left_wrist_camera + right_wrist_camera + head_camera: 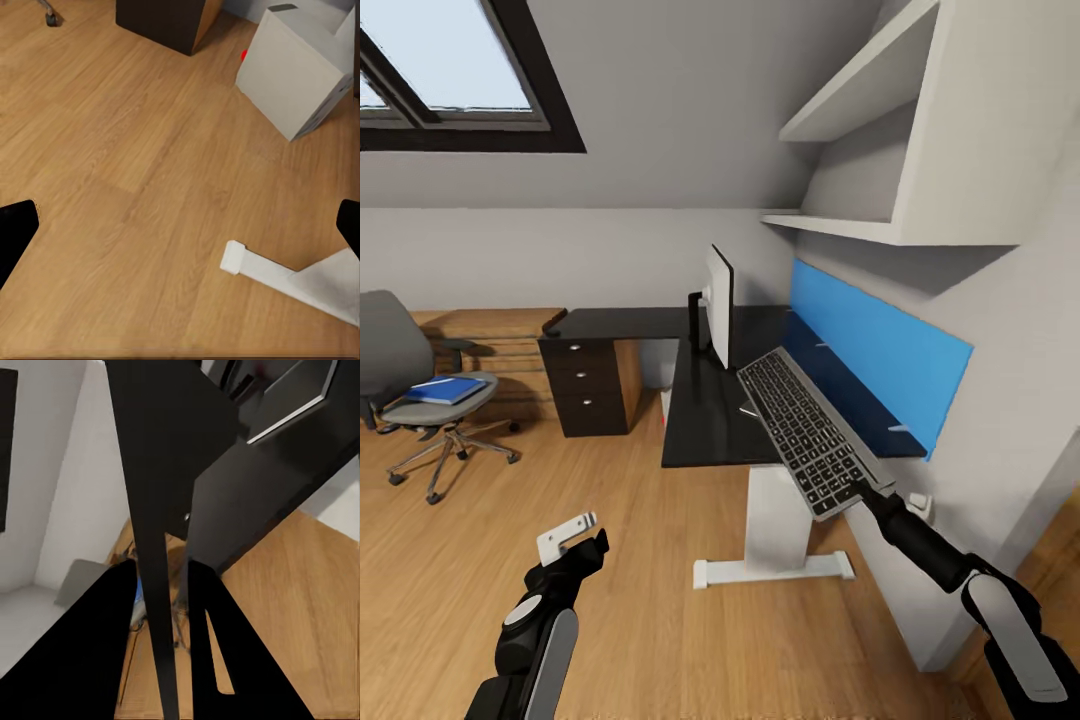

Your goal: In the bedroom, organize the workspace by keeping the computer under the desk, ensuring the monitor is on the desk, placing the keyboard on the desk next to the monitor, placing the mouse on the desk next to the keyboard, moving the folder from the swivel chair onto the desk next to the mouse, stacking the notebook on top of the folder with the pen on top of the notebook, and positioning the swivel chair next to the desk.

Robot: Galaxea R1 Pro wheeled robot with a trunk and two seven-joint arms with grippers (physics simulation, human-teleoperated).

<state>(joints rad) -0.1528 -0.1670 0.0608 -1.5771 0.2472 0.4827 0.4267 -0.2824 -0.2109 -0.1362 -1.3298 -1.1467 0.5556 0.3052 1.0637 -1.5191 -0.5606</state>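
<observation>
Black-fingered, the right hand (863, 490) clamps the near end of the keyboard (803, 430), held tilted above the worktop (705, 420) beside the monitor (719, 305). Left hand (572, 535) hangs unclenched over the floor; its wrist view shows the computer (296, 71). No lettering is readable.

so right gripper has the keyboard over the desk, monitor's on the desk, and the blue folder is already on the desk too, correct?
Not quite. The right gripper does hold the keyboard over the desk, and the monitor stands on it. But the head view shows the blue folder on the seat of the swivel chair, not on the desk.
</observation>
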